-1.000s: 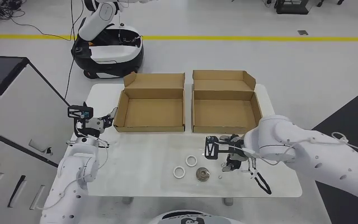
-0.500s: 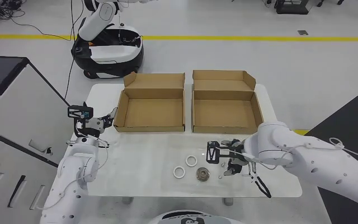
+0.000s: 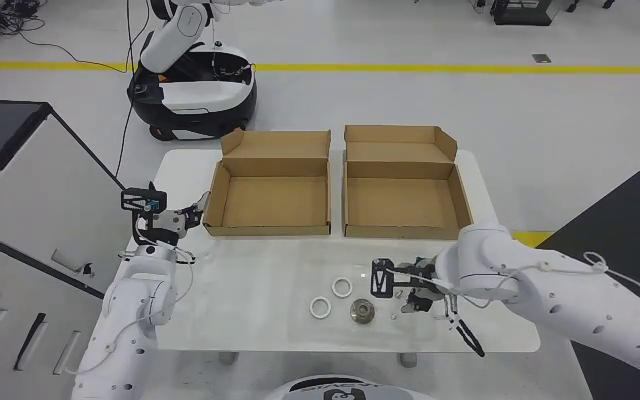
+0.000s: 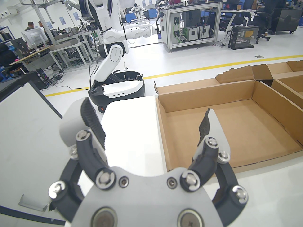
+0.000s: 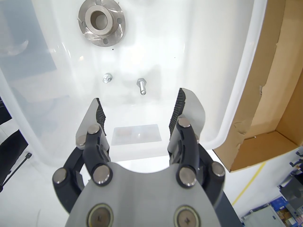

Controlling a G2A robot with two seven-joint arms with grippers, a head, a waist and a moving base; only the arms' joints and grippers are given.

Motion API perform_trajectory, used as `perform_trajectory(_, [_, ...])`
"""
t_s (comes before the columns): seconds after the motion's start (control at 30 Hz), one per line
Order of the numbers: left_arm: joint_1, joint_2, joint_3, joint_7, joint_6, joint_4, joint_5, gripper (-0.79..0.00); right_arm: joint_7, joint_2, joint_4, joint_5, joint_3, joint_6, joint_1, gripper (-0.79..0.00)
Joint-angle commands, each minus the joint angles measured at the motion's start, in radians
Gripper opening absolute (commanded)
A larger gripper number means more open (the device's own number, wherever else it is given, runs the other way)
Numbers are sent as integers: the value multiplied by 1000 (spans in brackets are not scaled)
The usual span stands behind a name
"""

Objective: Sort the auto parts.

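Flange [image 3: 361, 312] lies in a clear plastic tray in front of the boxes [image 3: 268, 229]; the left claw [image 4: 146, 106] gapes idle beside the left box [image 4: 236, 124]; the right claw [image 5: 139, 96], released, has a bolt [image 5: 142, 86] just ahead, its shank pointing back into the gap.

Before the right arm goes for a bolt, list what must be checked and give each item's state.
1. The right claw is open and holds nothing: ok.
2. The bolt lies just ahead of the gap between the jaws: ok.
3. The small fastener lies apart from that bolt: ok.
4. The flange lies beyond both, out of the way: ok.
5. The left box and the right box are open, with nothing seen inside: ok.
6. Which box takes bolts: cannot tell.
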Motion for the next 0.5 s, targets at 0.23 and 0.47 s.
perform_trajectory(0.23, [0,0,0,0,0,0,0,0,-2,-14,9,-19,3,-1,-13,-292])
perform_trajectory(0.47, [0,0,0,0,0,0,0,0,12,-28,17,-41,-1,-14,-18,-296])
